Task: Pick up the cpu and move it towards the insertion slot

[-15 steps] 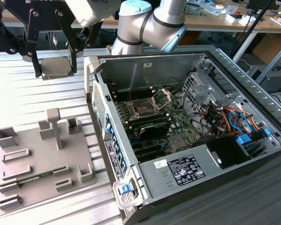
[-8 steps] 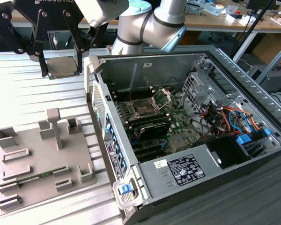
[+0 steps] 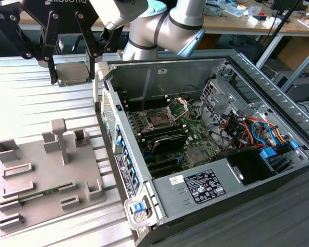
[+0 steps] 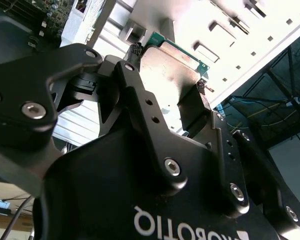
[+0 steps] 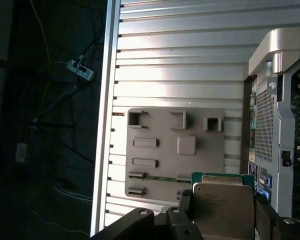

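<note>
Transport stage, judging by the layout: cpu [image 3: 72, 76] clamped by two opposite edges in the gripper [image 3: 75, 72], jaws narrowed onto it. Held above the slatted table [image 3: 20, 103], toward ten o'clock in the exterior view, just outside the open computer case [image 3: 159, 72]. Same hold confirmed in the first wrist view: pale metal top of the cpu [image 5: 222, 210] between the black jaws, a strip of green board edge showing past them.

Insertion slot [image 3: 157, 119] at roughly four o'clock from the gripper in the exterior view, well apart, down on the motherboard inside the case. Hinged plate [image 3: 178, 107] swung up at the slot's one-o'clock corner, socket uncovered. Grey fixture tray [image 3: 41, 170] at six o'clock from the gripper, well below it, with a green memory stick [image 3: 41, 194] lying in one groove.

For a clean carry:
- Keep the chip level and the clamp force steady, with no extra squeeze on the thin edges.
- Cross the case wall with height to spare. Likely snag: the near rim.
- Come in from above, square to the silver frame and clear of the raised plate.
- Go slowly close to the socket; probably delicate contacts there.
</note>
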`<state>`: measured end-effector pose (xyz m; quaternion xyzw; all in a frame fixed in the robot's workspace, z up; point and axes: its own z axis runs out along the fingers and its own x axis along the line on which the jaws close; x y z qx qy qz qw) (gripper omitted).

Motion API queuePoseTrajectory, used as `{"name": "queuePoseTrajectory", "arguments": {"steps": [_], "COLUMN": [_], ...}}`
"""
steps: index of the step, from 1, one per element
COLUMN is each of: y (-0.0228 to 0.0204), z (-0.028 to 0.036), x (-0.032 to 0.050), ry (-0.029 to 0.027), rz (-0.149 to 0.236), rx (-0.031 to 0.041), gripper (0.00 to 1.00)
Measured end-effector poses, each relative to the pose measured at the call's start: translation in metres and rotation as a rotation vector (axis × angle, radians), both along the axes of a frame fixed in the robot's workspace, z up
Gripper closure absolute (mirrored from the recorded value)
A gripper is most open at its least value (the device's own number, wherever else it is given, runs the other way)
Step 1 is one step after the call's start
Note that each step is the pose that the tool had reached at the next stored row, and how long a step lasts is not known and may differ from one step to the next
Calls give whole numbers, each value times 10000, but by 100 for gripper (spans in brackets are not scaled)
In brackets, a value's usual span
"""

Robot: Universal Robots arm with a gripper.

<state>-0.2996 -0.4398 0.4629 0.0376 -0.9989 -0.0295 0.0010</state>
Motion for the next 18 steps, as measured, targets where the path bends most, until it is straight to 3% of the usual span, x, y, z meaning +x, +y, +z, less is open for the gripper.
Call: {"name": "queuePoseTrajectory", "arguments": {"steps": [18], "y": [0], "z": [-2], "x": [129], "ry": [0], "rz": [0], "rx": [0], "gripper": [45]}}
